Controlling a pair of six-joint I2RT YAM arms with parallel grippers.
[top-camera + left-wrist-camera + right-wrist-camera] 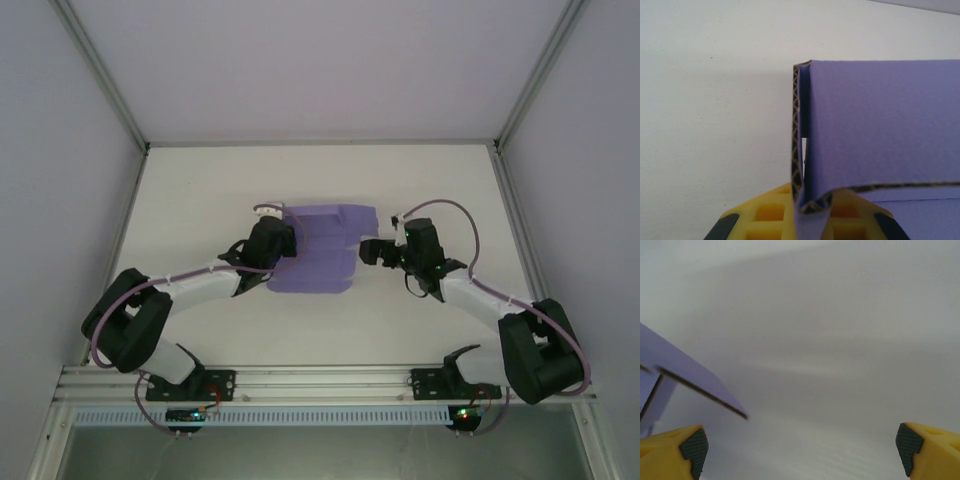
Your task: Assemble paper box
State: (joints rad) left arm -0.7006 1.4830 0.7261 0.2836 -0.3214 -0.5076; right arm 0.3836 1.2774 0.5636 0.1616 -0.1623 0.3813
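The paper box (320, 250) is a lavender-purple card sheet lying on the white table, partly folded, with flaps raised along its left and far sides. My left gripper (283, 242) is at the sheet's left edge, shut on a folded corrugated flap (807, 200). In the left wrist view the card (880, 125) stands up between the yellow fingers (765, 212). My right gripper (368, 251) hovers just right of the sheet, open, with nothing between its pads (694, 447). A corner of the purple card (695, 382) shows at the left of the right wrist view.
White enclosure walls with aluminium frame posts (100, 75) surround the table (420, 190). A metal rail (320, 380) carrying both arm bases runs along the near edge. Bare tabletop lies to the right and far side of the sheet.
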